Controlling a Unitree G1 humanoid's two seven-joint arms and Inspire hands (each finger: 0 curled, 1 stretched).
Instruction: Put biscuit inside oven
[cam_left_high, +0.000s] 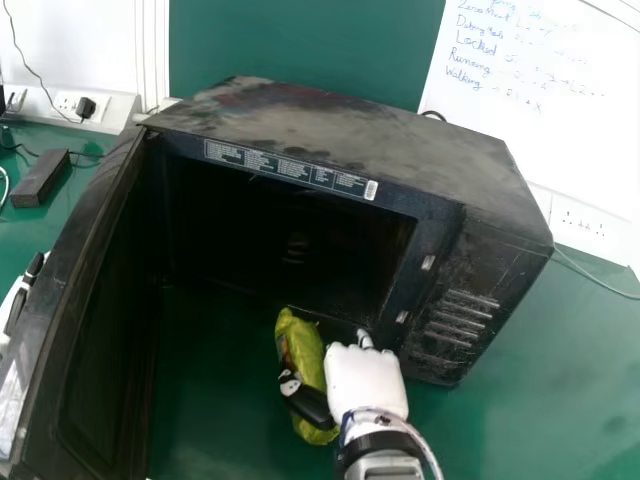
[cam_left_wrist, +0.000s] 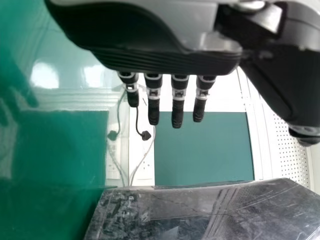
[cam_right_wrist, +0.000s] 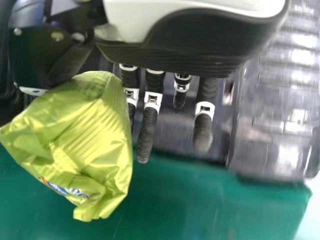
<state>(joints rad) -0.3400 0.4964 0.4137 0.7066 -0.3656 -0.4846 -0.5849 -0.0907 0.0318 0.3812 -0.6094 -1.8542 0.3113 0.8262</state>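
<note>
A black oven (cam_left_high: 480, 190) stands on a green table (cam_left_high: 510, 400), its door (cam_left_high: 110, 300) swung open on the robot's left. The biscuit packet (cam_left_high: 308, 355), a yellow-green wrapper, is just in front of the oven's opening, toward its right side. The packet's long axis runs from the oven's lower front edge back toward the robot; the far end points at the opening, and the near end slants slightly to the right. Whether its underside touches the table cannot be told.

The robot's right hand (cam_left_high: 366, 382), white-backed, is in front of the oven at the packet's right side, clamped on it between thumb and fingers, with the fingers pointing toward the oven. The left hand (cam_left_high: 15, 310) is beside the oven, on the outer side of its open door; its fingers (cam_left_wrist: 178, 107) are straight, with the thumb apart from them.
</note>
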